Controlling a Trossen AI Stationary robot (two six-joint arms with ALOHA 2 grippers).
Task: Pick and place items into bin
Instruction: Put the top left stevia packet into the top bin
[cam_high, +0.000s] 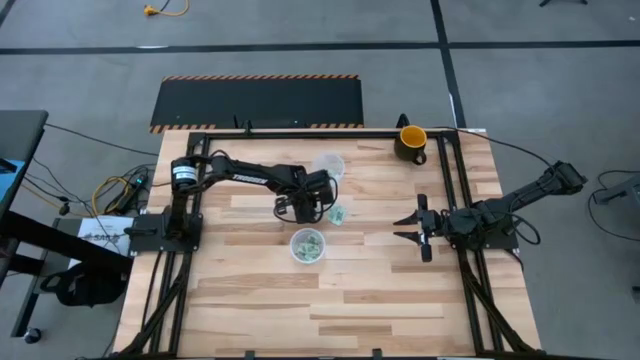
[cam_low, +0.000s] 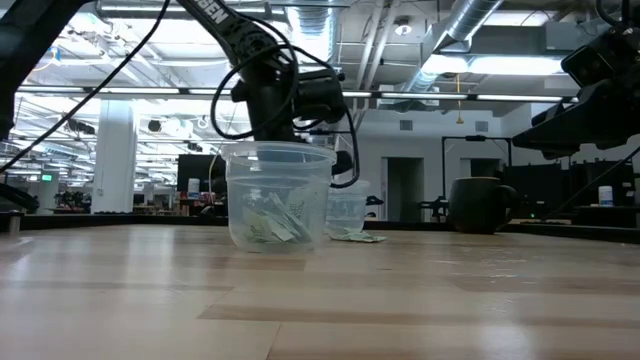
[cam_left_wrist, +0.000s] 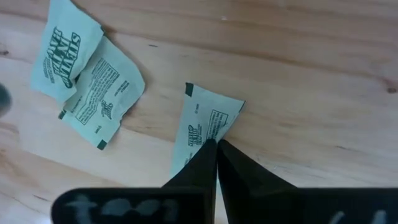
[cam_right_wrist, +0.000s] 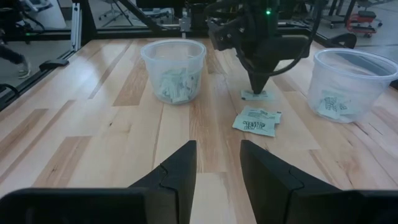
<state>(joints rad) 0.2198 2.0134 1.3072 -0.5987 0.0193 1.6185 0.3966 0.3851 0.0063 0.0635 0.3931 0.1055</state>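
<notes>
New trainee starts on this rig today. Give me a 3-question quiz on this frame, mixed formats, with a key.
1. True or false: the left gripper is shut on a pale green packet lying on the table.
2. Multiple choice: the right gripper is
A. shut on the mug
B. open, holding nothing, away from the packets
C. inside a cup
3. Fill in: beside the pinched packet, ___ more loose packets lie on the wood, overlapping.

Key
1. True. The fingertips meet on the packet's end.
2. B. The dark mug sits alone at the far edge; the cup holding packets and the other clear cup stand apart from it.
3. two
</notes>
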